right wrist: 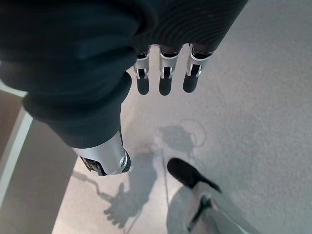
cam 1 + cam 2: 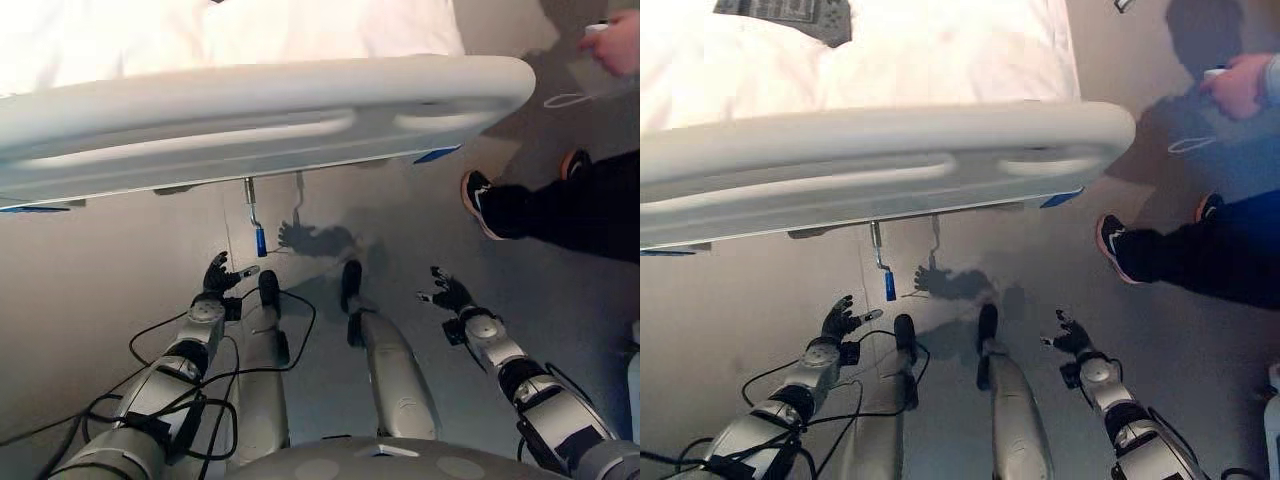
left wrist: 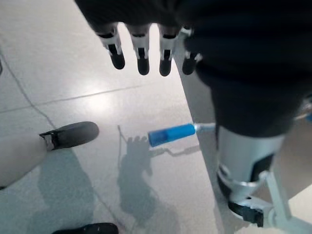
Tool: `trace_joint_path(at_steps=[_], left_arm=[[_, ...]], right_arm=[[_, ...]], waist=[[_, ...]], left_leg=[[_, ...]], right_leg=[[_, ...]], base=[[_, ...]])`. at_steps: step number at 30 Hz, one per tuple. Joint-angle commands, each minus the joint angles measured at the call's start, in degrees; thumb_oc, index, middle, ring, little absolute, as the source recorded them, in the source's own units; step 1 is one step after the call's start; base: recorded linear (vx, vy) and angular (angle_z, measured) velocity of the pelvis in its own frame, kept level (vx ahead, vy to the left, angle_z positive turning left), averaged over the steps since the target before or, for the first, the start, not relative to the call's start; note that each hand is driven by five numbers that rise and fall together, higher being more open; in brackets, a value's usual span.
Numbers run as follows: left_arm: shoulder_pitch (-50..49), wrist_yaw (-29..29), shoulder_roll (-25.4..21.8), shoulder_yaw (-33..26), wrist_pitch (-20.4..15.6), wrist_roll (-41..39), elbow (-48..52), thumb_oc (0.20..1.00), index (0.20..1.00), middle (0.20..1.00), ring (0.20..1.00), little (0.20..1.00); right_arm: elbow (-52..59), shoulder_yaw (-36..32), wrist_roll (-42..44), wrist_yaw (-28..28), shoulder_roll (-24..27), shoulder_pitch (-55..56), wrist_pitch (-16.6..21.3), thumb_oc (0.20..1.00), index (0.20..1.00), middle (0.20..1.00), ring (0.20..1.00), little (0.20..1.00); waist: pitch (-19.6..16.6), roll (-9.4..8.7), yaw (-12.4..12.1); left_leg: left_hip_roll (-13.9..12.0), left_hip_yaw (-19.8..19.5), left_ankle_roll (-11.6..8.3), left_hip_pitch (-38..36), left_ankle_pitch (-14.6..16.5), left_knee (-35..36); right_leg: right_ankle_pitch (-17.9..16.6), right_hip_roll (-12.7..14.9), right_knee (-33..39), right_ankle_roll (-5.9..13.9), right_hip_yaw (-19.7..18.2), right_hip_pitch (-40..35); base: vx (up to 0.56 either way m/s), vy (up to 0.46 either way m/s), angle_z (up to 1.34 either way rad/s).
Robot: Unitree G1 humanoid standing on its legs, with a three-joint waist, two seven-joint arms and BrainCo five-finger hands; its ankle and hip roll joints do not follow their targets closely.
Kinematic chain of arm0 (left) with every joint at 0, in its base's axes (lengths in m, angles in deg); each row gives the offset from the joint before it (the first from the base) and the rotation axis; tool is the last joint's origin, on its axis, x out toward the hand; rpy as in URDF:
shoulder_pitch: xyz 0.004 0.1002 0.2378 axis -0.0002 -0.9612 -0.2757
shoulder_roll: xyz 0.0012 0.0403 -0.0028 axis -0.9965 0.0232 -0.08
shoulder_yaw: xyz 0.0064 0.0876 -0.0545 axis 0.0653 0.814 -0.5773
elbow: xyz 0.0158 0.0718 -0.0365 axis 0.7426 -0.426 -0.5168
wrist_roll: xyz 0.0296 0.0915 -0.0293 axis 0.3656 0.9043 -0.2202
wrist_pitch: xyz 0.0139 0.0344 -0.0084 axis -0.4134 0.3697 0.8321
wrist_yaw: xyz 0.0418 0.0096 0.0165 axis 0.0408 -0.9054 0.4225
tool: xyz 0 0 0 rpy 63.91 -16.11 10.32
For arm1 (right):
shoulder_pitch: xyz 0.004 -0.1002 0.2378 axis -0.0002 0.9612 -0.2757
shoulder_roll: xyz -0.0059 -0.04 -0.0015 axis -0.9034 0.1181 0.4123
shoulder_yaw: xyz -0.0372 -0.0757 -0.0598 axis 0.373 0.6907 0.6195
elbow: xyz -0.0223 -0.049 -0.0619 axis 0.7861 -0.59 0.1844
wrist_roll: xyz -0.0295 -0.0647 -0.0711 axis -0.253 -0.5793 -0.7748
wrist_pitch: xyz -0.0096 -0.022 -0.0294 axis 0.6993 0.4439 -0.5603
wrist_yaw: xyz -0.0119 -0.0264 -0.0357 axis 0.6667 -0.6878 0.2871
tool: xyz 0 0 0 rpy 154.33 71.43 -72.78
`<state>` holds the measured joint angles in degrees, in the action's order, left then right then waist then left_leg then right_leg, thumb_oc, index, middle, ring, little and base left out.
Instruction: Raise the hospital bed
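Observation:
The hospital bed's grey footboard (image 2: 260, 115) spans the upper part of the eye views, with white bedding (image 2: 890, 50) behind it. A metal crank with a blue handle (image 2: 261, 241) hangs below the footboard over the floor; the blue handle (image 3: 171, 134) also shows past my left fingers. My left hand (image 2: 217, 275) hovers open just below and left of the handle, not touching it. Off to the right my right hand (image 2: 449, 294) is open above the floor, holding nothing.
A person stands at the right: a leg in dark trousers and a black shoe (image 2: 483, 201) on the floor, a hand (image 2: 612, 42) at the upper right holding something small. The floor is grey and bare between the bed and me.

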<state>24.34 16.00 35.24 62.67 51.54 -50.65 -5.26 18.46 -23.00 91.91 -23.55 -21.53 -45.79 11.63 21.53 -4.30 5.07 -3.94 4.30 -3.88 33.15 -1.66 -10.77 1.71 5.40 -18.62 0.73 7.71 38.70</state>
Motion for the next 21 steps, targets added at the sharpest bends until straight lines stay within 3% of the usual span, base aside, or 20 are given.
trace_joint_path(at_steps=[1,8,20,21], left_arm=[[2.23,1.52,-2.15,-1.50,-0.69,-3.88,0.59,1.000,1.000,1.000,1.000,1.000],[7.41,2.42,-4.29,-1.47,-0.38,-5.43,0.39,1.000,1.000,1.000,1.000,1.000],[11.57,3.47,-8.00,-2.08,-0.27,-6.29,1.10,1.000,1.000,1.000,1.000,1.000],[11.90,3.52,-8.81,-2.27,-0.21,-6.03,1.35,1.000,1.000,1.000,1.000,1.000]], right_arm=[[3.63,1.17,3.21,1.63,2.84,-0.14,2.04,1.000,1.000,1.000,1.000,1.000],[6.98,2.18,2.83,2.97,3.62,-2.07,2.64,1.000,1.000,1.000,1.000,1.000],[12.97,3.54,1.98,2.45,5.55,-2.37,3.46,1.000,1.000,1.000,1.000,1.000],[13.90,3.72,1.50,2.12,6.13,-1.89,3.48,1.000,1.000,1.000,1.000,1.000]], waist=[[0.39,-0.39,1.12],[1.44,-0.76,2.72],[2.42,-1.36,4.27],[2.36,-1.21,4.14]], left_leg=[[0.06,-1.69,0.25,6.54,0.37,-7.02],[-0.86,-1.84,0.08,15.65,0.20,-9.69],[-1.53,-1.94,-0.13,23.55,-0.11,-11.20],[-2.11,-2.25,-0.48,23.92,2.10,-12.14]], right_leg=[[-8.72,1.76,5.58,6.17,-1.26,2.61],[-9.88,1.85,4.32,6.19,-1.99,11.20],[-10.50,1.86,2.79,6.37,-2.66,19.40],[-8.95,1.38,1.96,6.89,-2.93,19.96]], base=[[-0.08,0.008,0.04],[-0.06,0.008,-0.04],[0.00,-0.003,-0.03],[0.00,0.000,0.00]])
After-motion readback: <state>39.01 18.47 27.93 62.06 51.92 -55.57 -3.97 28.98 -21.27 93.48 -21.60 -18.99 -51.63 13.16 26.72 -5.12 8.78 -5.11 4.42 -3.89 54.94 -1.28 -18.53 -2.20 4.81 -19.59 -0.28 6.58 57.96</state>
